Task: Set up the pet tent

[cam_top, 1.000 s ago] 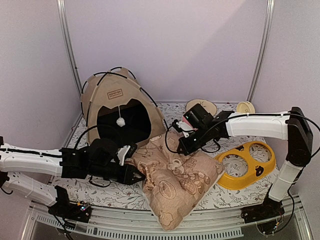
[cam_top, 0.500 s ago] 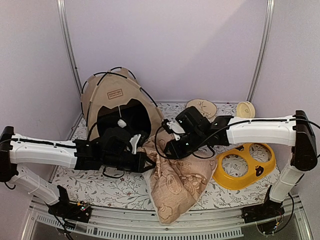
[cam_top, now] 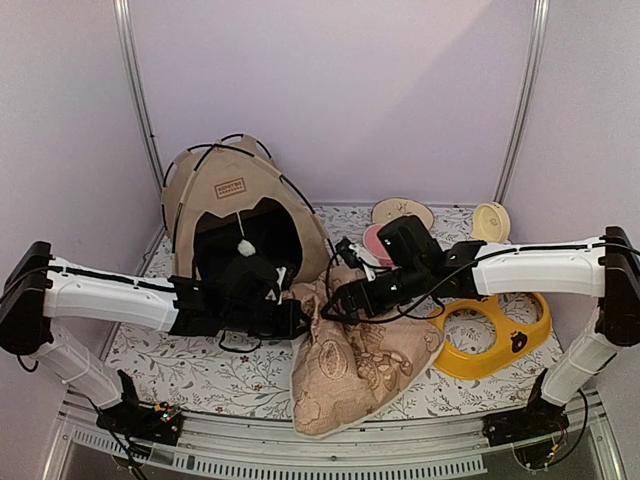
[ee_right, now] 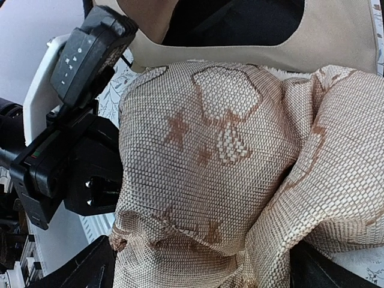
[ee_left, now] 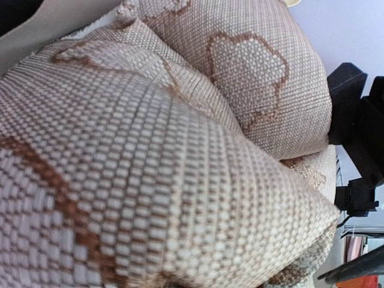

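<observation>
Got the pet tent (cam_top: 235,200) standing up at the back-left already. Only left, probably: shoving the pillow (cam_top: 350,370) inside. Pinching its edge with the left gripper (cam_top: 292,322), right gripper (cam_top: 340,305) spread wide just beside.

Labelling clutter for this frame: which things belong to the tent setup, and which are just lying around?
Job: tent; pillow, likely, as the left gripper is shut on it.
Lying about: yellow double bowl, tan dish, pink dish, small cream bowl.
</observation>
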You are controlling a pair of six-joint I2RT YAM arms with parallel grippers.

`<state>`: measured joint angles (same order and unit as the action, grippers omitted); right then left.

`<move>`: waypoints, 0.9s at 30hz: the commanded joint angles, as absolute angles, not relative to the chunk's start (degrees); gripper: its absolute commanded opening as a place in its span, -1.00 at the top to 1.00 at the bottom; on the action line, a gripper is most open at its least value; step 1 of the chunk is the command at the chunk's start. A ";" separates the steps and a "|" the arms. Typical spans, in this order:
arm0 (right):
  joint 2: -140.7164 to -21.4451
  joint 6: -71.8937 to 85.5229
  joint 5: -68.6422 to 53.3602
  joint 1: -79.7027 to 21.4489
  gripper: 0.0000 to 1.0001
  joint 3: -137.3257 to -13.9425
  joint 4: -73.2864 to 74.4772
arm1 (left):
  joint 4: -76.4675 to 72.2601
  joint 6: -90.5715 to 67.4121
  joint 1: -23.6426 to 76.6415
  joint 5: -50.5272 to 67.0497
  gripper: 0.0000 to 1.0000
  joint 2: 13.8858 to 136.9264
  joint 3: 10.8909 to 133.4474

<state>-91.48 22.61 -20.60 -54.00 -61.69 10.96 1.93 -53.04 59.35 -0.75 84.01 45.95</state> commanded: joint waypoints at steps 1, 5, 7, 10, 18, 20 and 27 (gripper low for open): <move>-92.96 20.25 -25.71 -57.28 -0.91 -64.40 11.18 | -4.43 -52.82 58.45 -1.84 1.00 85.86 49.30; -96.58 18.47 -18.43 -59.50 -0.92 -67.49 17.53 | -5.67 -53.14 58.41 -1.25 1.00 86.42 50.25; -98.19 17.80 -14.63 -60.28 -0.92 -67.73 20.00 | -5.99 -53.34 58.38 -1.40 1.00 86.15 50.54; -99.67 17.70 -12.04 -61.42 -0.92 -66.35 20.93 | -6.11 -53.02 58.35 -1.89 1.00 85.56 51.31; -104.29 19.79 -8.26 -63.26 -0.57 -64.95 20.19 | -8.14 -51.16 57.86 -2.80 1.00 83.90 52.40; -105.59 20.62 -7.82 -63.28 -0.22 -65.56 20.00 | -8.02 -50.10 57.92 -2.43 1.00 83.61 53.22; -105.92 22.69 -5.47 -62.81 1.00 -66.48 20.44 | -3.03 -46.03 57.87 -2.77 0.59 79.17 53.65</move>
